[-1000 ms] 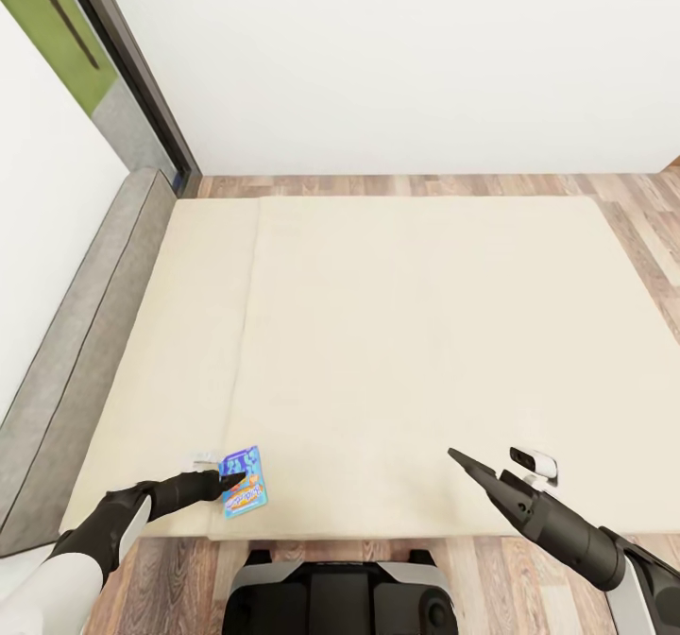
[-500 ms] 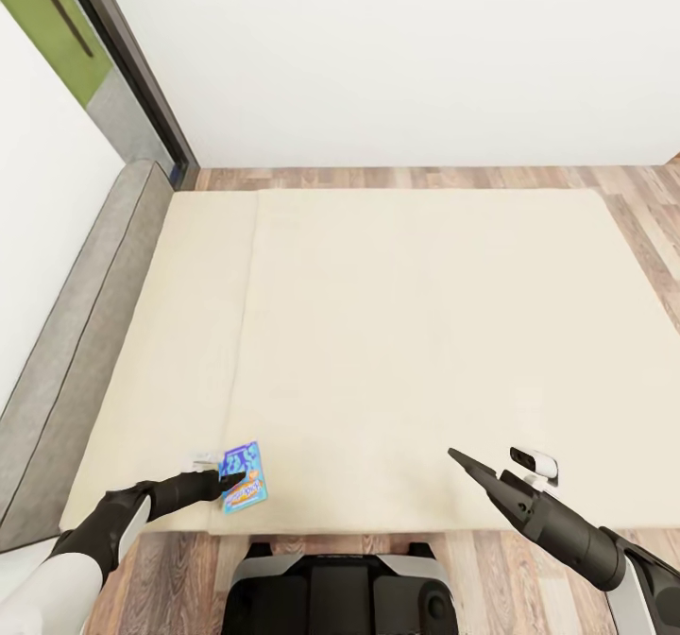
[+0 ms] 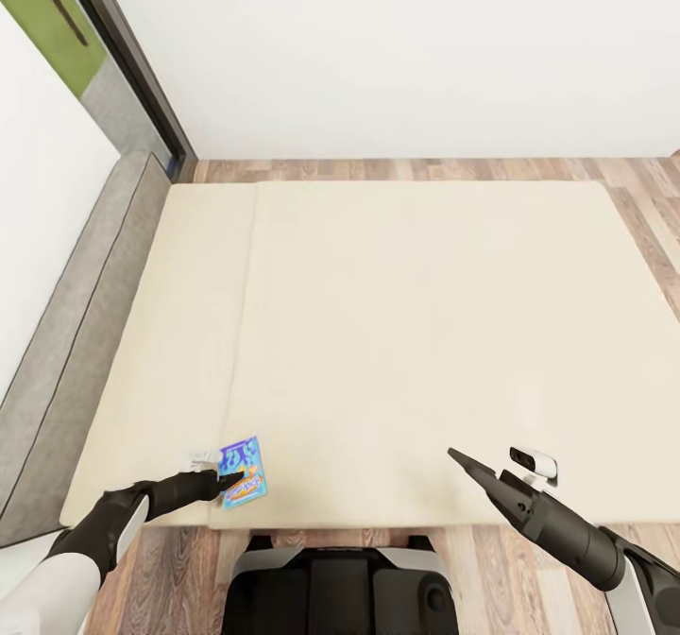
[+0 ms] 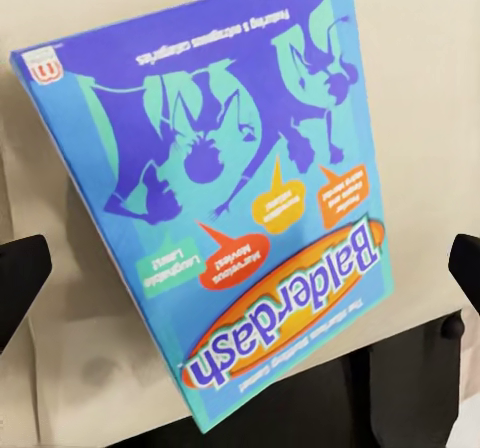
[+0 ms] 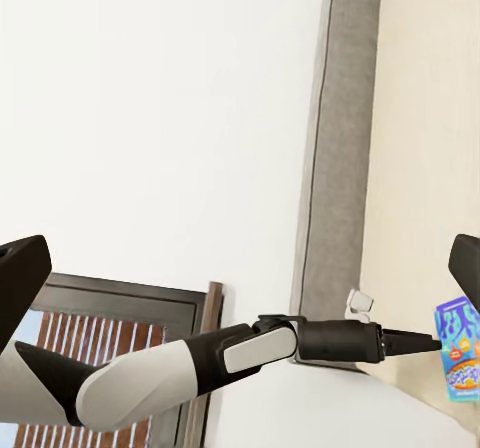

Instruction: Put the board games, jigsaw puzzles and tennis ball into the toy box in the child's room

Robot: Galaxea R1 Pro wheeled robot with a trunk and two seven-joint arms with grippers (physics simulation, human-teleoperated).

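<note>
Head view: over the bed, I see the blue board game near its near-left corner, my left gripper at the box; right gripper hovers apart, fingers spread wide.
Left wrist view: Balderdash box between spread fingertips.
Right wrist view: left arm reaching the box.

The game box is bright blue with purple shapes, many-coloured bubbles and an orange name band. The bed is cream with a grey frame. The floor is brown wood, the wall white
</note>
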